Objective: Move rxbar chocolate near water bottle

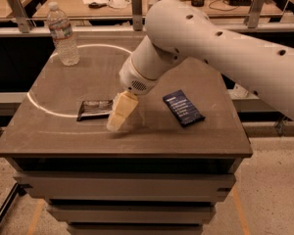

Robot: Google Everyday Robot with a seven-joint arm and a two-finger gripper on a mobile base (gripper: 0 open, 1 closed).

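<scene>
**Tool low at bar's end; not yet held**

Tool (118, 117) sits low over the worktop (137, 141). Whether it is open or closed cannot be told. Rxbar chocolate (94, 109) lies flat just beside the tool, one end touching it or nearly so. Water bottle (62, 33) stands upright well beyond the tool, near the far corner.

Risks: the flat wrapper gives little to pinch, so the tool may shove it rather than lift it. A hasty arrival could topple the bottle.

The worktop's front edge is some way from the tool. Bare worktop runs from bar to bottle. Dark blue bar (183, 107) lies on the tool's opposite side, off that path.
</scene>
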